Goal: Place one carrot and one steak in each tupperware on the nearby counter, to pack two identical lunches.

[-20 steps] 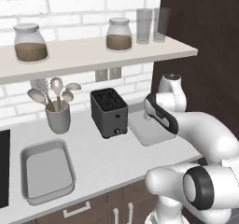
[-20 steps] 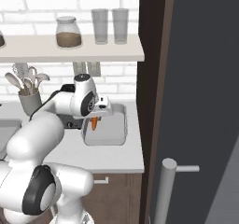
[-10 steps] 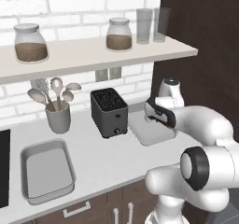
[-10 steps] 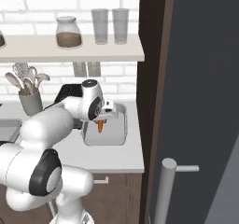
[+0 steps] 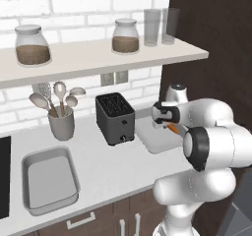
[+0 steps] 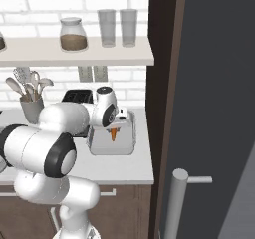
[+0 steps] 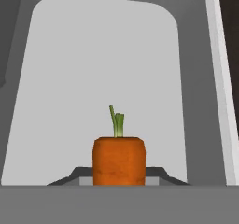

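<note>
Two base cameras look forward and down from behind the arm, left and right, sharing the counter (image 5: 113,166), toaster (image 5: 115,118) and right tupperware (image 6: 111,142). The hand camera looks closely into that tupperware.

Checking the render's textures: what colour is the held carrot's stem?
Green, above the orange carrot; clearest in the hand view.

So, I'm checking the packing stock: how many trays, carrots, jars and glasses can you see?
Tupperware trays: 2 (left, right)
Carrots: 1, held in the gripper over the right tray
Jars: 2
Glasses: 2
Total: 7
</note>
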